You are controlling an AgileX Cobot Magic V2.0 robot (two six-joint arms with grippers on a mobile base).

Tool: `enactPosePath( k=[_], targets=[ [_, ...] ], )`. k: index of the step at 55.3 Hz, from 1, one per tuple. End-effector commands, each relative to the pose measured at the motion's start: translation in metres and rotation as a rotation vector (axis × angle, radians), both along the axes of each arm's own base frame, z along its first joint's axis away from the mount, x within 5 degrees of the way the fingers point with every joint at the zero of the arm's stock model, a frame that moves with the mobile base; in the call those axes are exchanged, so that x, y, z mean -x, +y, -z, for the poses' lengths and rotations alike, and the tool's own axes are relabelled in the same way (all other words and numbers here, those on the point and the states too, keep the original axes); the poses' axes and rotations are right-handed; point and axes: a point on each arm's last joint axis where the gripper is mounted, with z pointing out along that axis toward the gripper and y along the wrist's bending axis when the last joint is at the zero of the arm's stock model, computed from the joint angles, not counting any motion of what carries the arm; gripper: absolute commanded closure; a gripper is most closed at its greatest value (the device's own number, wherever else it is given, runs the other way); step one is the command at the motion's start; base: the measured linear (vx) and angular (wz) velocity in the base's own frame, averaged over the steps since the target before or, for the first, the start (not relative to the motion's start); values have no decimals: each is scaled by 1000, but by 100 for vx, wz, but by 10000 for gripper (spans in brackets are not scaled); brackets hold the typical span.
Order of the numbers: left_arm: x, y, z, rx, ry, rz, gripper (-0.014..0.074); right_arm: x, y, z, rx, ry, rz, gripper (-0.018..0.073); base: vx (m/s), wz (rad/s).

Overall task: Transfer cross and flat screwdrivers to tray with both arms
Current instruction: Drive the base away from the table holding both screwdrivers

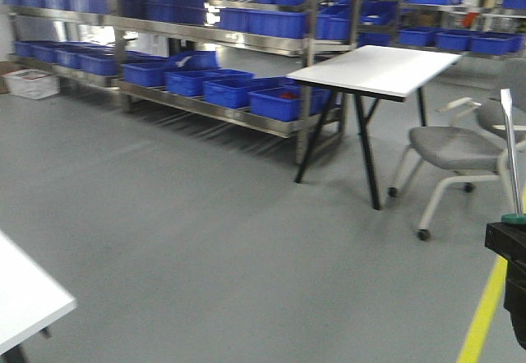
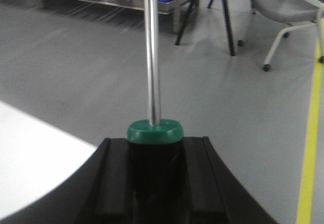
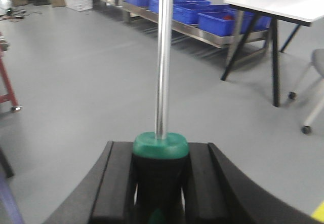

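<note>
Left gripper (image 2: 154, 149), right gripper (image 3: 161, 154): matte black.

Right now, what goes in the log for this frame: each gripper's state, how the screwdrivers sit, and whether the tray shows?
left gripper: shut on a screwdriver, green collar just past the grip
right gripper: shut on the other screwdriver, same hold
shafts: bare steel, running out of frame; tip type cannot be told
tray: not in any view
background: blue bins on metal shelving
</note>
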Motion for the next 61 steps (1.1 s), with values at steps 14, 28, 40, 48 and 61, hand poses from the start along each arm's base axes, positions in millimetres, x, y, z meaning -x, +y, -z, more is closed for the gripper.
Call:
enactPosePath(
  k=[14, 28, 40, 48, 61],
  targets=[
    [1, 1, -19, 29, -124, -16, 596, 1, -3, -20, -24, -126, 28, 567, 15, -50],
    [1, 1, -19, 29, -124, -16, 596, 1, -3, -20, -24, -126, 28, 567, 23, -46],
    [1, 1, -19, 29, -125, -16, 596, 1, -3, -20, -24, -126, 28, 567, 31, -41],
    [1, 1, -19, 29, -125, -16, 596, 1, -3, -20, -24, -126, 28, 567, 37, -29],
    [1, 1, -19, 29, -125, -16, 596, 1, -3, -20, -24, -125, 27, 567, 42, -6]
  ],
)
